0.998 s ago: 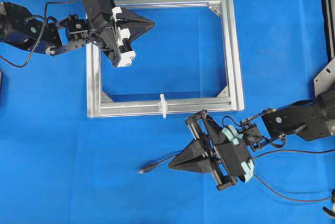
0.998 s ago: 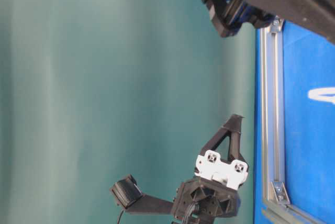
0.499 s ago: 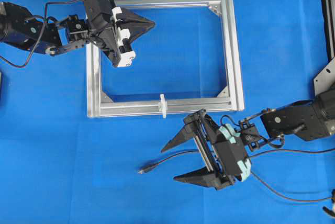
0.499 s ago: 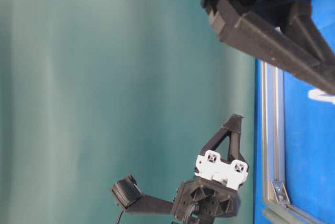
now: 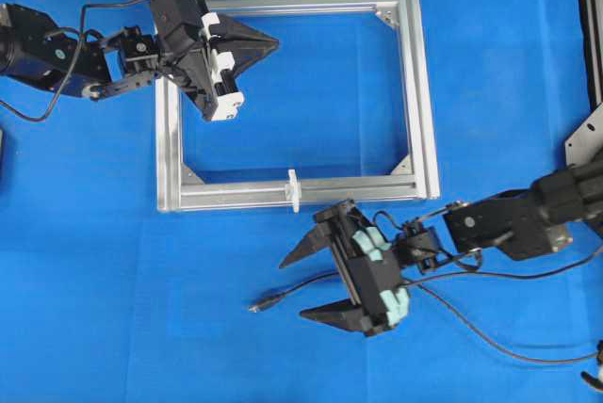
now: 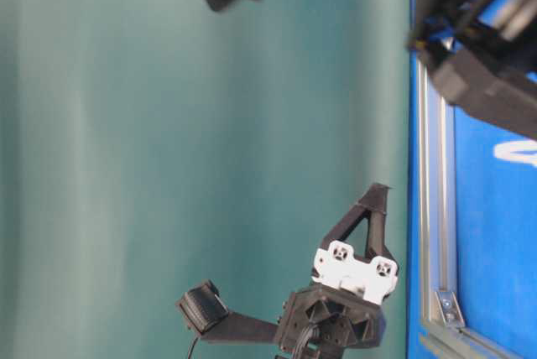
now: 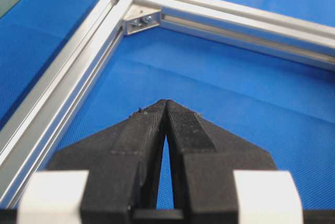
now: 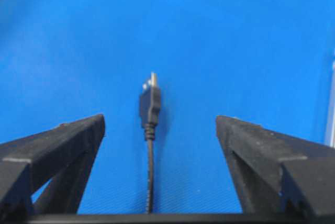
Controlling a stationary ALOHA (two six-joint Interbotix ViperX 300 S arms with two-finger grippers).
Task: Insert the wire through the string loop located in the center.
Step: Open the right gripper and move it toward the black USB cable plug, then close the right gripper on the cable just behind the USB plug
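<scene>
- Lying loose on the blue mat: the wire [image 5: 311, 285], plug tip [image 8: 149, 101] pointing left, nothing gripping it.
- Right gripper [image 5: 306, 284]: jaws spread wide, one on each side of the wire just behind the plug; no contact visible.
- Left gripper [image 5: 268, 42]: jaws pressed together, empty, over the frame's far-left corner.
- String loop [image 5: 293, 189]: upright at the middle of the aluminium frame's [image 5: 419, 92] near bar, unthreaded.
- Progress: early; grasping, carrying and threading all remain.

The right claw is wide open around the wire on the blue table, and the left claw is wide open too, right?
Not quite. The left claw is shut, fingertips pressed together, as the left wrist view shows. The right claw is indeed wide open around the wire.
</scene>
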